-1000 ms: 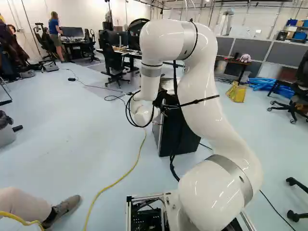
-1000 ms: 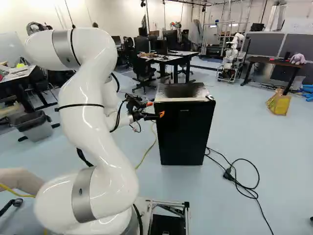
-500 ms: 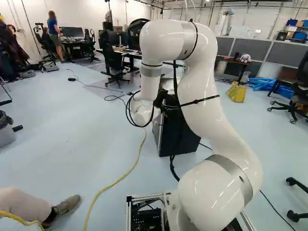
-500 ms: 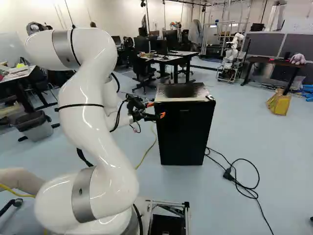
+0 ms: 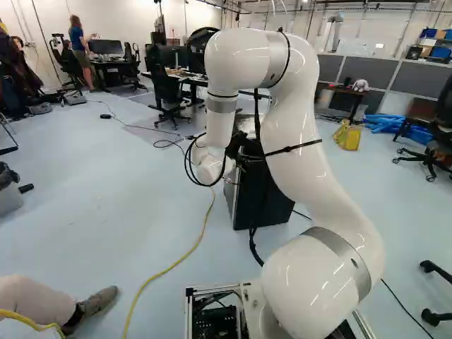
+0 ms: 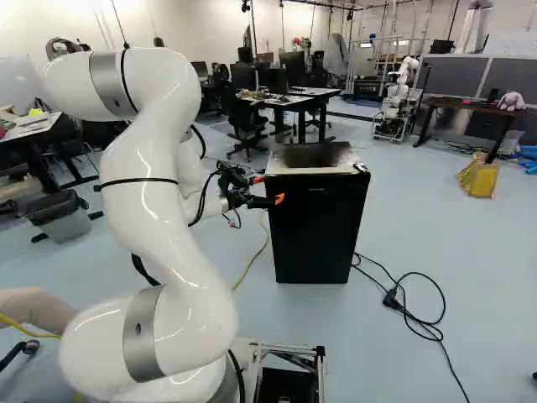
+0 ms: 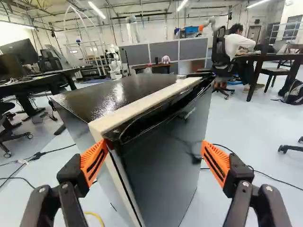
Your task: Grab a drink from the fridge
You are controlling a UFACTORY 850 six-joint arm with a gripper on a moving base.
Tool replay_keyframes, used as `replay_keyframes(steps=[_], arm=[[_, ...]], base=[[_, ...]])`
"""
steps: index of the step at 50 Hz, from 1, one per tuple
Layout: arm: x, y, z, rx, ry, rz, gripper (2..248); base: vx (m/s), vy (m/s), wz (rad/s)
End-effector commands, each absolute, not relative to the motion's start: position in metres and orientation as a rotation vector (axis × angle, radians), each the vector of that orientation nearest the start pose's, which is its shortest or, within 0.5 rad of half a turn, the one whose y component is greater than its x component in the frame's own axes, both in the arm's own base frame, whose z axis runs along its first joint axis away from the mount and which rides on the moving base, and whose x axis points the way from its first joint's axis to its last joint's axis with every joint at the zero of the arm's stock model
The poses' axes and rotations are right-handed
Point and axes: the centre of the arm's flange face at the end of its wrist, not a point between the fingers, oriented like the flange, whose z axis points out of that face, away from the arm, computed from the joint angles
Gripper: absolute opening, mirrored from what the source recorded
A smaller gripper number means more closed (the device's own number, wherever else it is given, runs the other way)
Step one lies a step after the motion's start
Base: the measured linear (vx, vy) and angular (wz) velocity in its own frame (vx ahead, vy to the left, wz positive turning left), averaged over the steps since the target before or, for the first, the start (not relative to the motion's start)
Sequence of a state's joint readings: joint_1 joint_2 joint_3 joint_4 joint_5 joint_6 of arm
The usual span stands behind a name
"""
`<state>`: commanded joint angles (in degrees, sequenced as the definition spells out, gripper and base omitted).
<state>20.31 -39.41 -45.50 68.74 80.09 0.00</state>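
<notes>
The pincer point(image 7: 154, 149) stands spread; the upright fridge point(image 7: 163, 189) lies directly ahead, partly between its tips, one pad point(image 7: 94, 160) by the near upright edge (contact unclear). No drink shows.

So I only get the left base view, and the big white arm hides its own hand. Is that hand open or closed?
Observer: Open. In the wrist view, the gripper has its fingers wide apart, with nothing gripped.
Operator: What's at the top of the fridge's front? The arm covers it for me.
Observer: In the wrist view, a pale strip edges the fridge, and just below it a dark recess runs along the door's top.
Operator: And is there anything on the floor that I'm missing?
Observer: Yes. In the right base view, a black plug lies to the right of the fridge, beside a loop of cable.
</notes>
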Motion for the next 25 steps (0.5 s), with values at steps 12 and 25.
replay_keyframes(steps=[12, 25], arm=[[0.472, 0.092, 0.246, -2.505, 1.255, -2.285, 247], [0.468, 0.103, 0.246, -2.509, 1.216, -2.281, 247]], base=[[0.0, 0.0, 0.0], [0.0, 0.0, 0.0]])
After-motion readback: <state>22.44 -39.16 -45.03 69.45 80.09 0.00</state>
